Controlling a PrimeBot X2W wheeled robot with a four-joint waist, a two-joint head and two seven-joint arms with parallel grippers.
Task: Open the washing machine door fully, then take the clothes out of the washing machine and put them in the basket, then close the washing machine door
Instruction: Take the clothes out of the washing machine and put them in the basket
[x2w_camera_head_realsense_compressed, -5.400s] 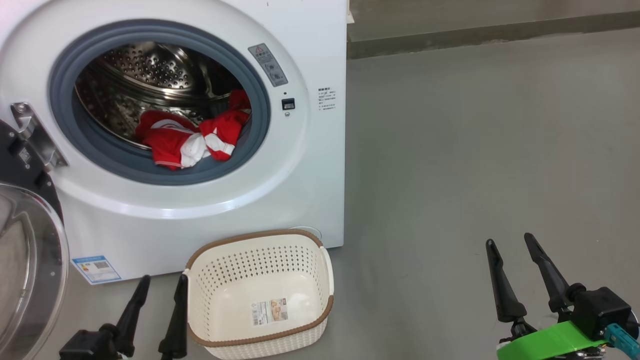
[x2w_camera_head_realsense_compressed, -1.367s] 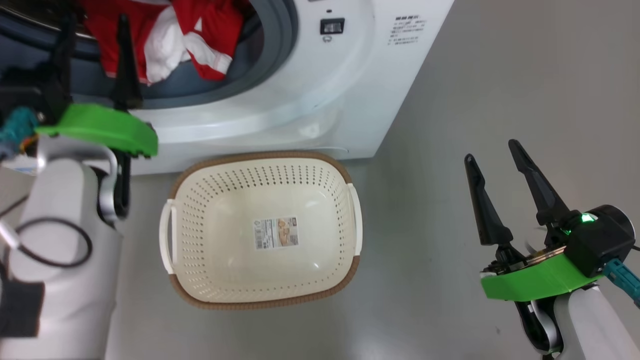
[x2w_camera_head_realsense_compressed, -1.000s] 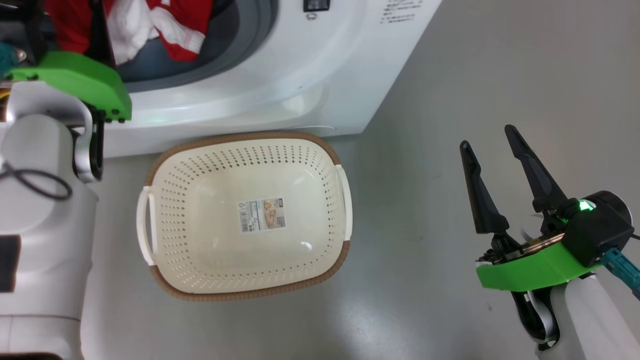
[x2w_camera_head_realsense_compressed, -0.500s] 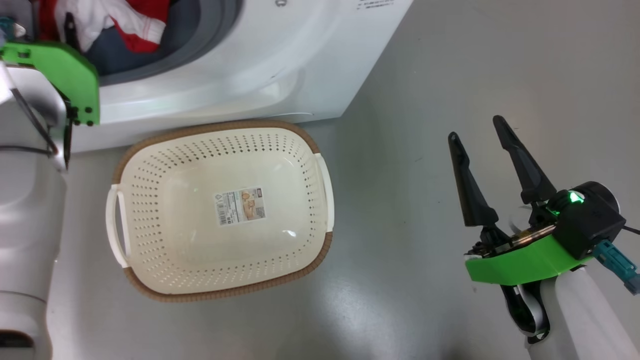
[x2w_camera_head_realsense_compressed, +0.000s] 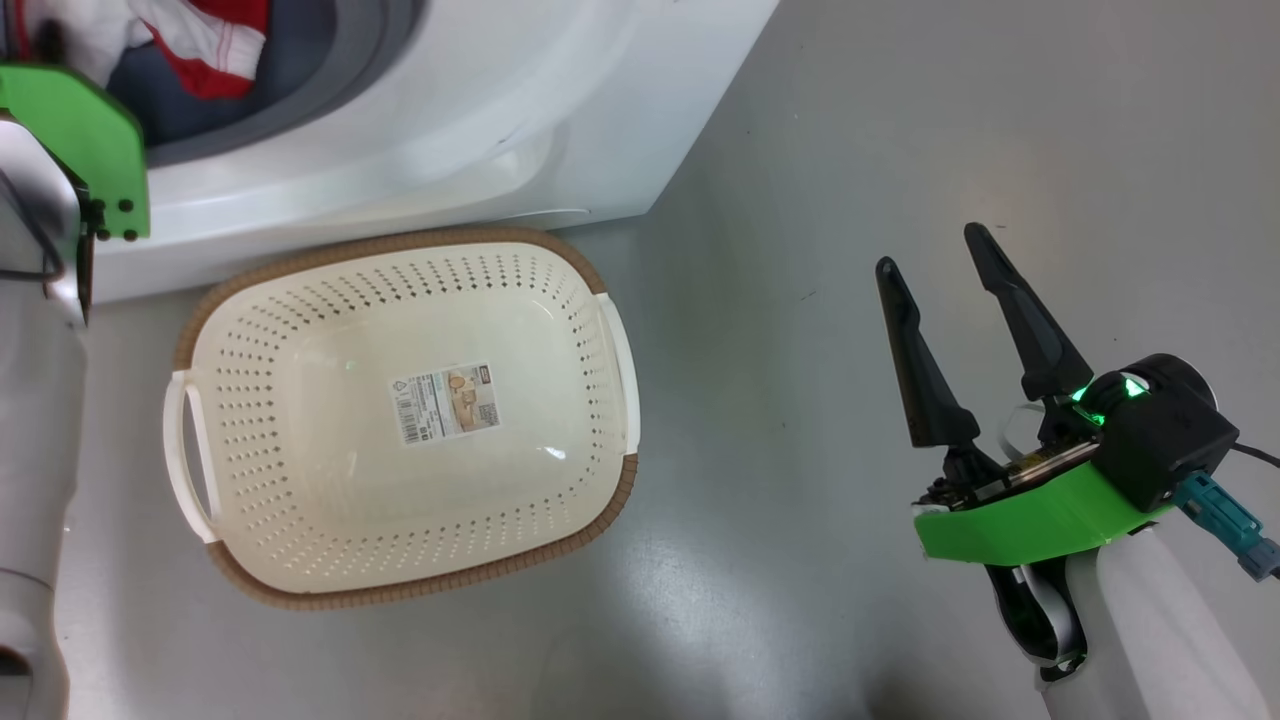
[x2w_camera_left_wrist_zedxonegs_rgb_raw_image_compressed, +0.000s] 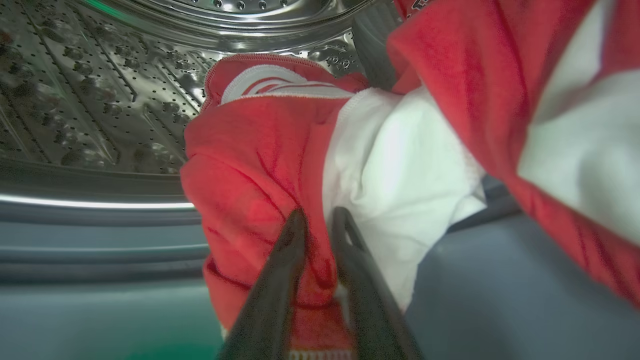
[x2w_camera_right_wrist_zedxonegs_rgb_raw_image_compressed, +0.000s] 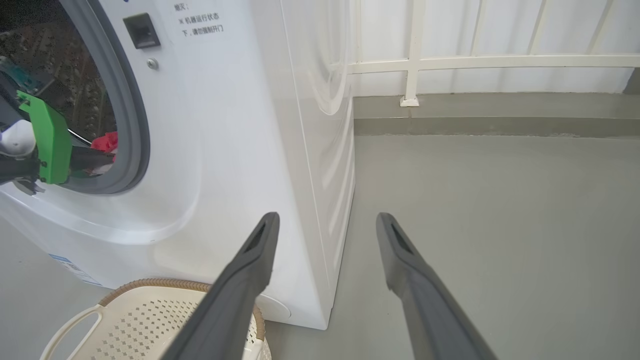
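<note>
Left gripper (x2w_camera_left_wrist_zedxonegs_rgb_raw_image_compressed: 319, 212): fingers drawn close together on a fold of the clothes (x2w_camera_left_wrist_zedxonegs_rgb_raw_image_compressed: 260, 150). Red fabric fills the narrow gap between them, beside the white panel.
Clothes: bunched at the mouth of the washing machine (x2w_camera_head_realsense_compressed: 450, 120), spilling onto the grey gasket (x2w_camera_left_wrist_zedxonegs_rgb_raw_image_compressed: 100, 250) straight ahead of the left fingers, with no clear long axis (a heap, not a strip).
Right gripper (x2w_camera_head_realsense_compressed: 930, 248): spread wide and empty over the bare floor (x2w_camera_head_realsense_compressed: 900, 120), well apart from the machine.
Nearer arm: the left, reaching into the opening.
Basket (x2w_camera_head_realsense_compressed: 420, 237): empty, on the floor just in front of the machine, so the pull likely runs back out of the drum (x2w_camera_left_wrist_zedxonegs_rgb_raw_image_compressed: 90, 90) and then down.
Views: the left wrist view shows the pinch. The head view shows the basket and the left arm's grey links and green bracket (x2w_camera_head_realsense_compressed: 80, 130), with a dark, blurred fingertip against the white cloth. The right wrist view shows the left arm entering the opening side-on.
</note>
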